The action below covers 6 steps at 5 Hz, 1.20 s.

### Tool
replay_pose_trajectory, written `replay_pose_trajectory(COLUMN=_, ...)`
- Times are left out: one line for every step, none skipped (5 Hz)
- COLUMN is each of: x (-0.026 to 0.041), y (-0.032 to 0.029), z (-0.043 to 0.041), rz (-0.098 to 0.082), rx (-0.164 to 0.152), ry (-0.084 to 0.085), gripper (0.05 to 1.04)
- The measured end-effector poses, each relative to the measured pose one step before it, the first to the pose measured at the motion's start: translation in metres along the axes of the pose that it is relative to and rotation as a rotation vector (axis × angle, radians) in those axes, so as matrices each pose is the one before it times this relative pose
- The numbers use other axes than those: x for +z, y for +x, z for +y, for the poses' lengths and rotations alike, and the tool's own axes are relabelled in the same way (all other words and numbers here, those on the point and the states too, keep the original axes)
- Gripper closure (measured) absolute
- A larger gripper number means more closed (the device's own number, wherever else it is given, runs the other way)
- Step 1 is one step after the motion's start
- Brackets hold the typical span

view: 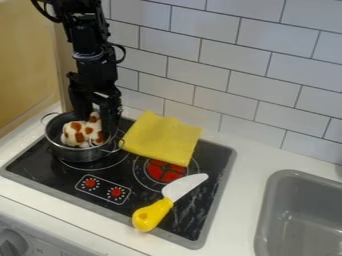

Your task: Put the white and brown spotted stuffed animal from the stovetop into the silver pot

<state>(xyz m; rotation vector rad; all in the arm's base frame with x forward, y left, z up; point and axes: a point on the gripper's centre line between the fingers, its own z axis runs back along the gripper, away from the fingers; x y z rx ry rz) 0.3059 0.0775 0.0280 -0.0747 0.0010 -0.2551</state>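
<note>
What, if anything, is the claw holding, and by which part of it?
A hold can't be confirmed: the claw is at the upper part of the brown-spotted white object in the metal pot.

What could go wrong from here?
1. End effector is down inside the pot, close to its rim; a sideways move might catch the rim and drag or tip the pot.
2. Yellow cloth lies right by the pot's handle; a sliding pot could bunch it up.
3. White toy with brown patches sits tight against the end effector; lifting may snag it.
</note>
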Motion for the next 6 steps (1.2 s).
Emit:
replay_pose_trajectory(x=-0.00127, y=-0.00223, z=-0.00137, rz=0.0106, rx=-0.0029, ry=-0.0036, gripper=0.082)
replay_pose_trajectory(x=0.00915, y=0.00039, z=-0.00108, rz=-0.0184, rx=0.0043, ry=0.0107, gripper=0.084)
replay_pose_trajectory(x=0.01529, y=-0.00315, z=-0.00005, rz=-0.0013, rx=-0.0024, ry=0.0231, gripper=0.084)
replay_pose_trajectory(x=0.02463, y=-0.00010, z=-0.00272, rz=-0.0463, rx=-0.0047, ry=0.0157, gripper=0.084)
replay_pose_trajectory(x=0.01186, y=-0.00092, z=-0.00855, rz=-0.0186, rx=-0.0404, ry=-0.0379, gripper=0.084)
replay_pose_trajectory(x=0.00046, y=0.00007, z=-0.00001, rz=-0.0013, rx=-0.0017, ry=0.0008, gripper=0.084)
